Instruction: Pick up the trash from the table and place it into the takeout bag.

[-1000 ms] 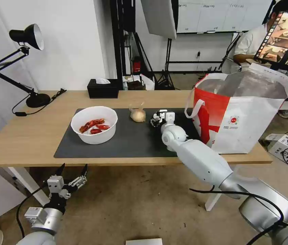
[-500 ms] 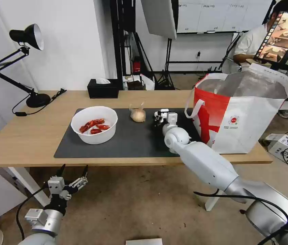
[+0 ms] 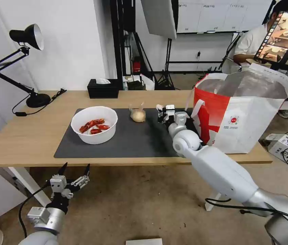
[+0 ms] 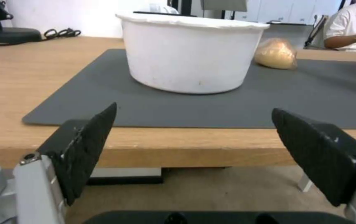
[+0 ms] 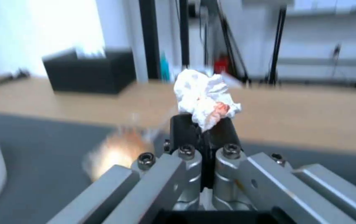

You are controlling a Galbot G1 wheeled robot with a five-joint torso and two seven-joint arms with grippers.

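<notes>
The crumpled tissue [image 5: 205, 99] is pinched between the closed fingers of the right gripper [image 3: 162, 114], above the mat beside the takeout bag [image 3: 242, 112]. This looks like the carrying step; next it must rise over the rim. The left gripper [image 3: 72, 172] waits spread below the table [image 3: 24, 136].

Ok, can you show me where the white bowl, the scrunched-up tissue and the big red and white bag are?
white bowl [image 3: 94, 135]: head view, on its front outer wall.
crumpled tissue [image 5: 201, 93]: right wrist view, on the middle of the wad.
takeout bag [image 3: 253, 115]: head view, on its white front panel.
</notes>
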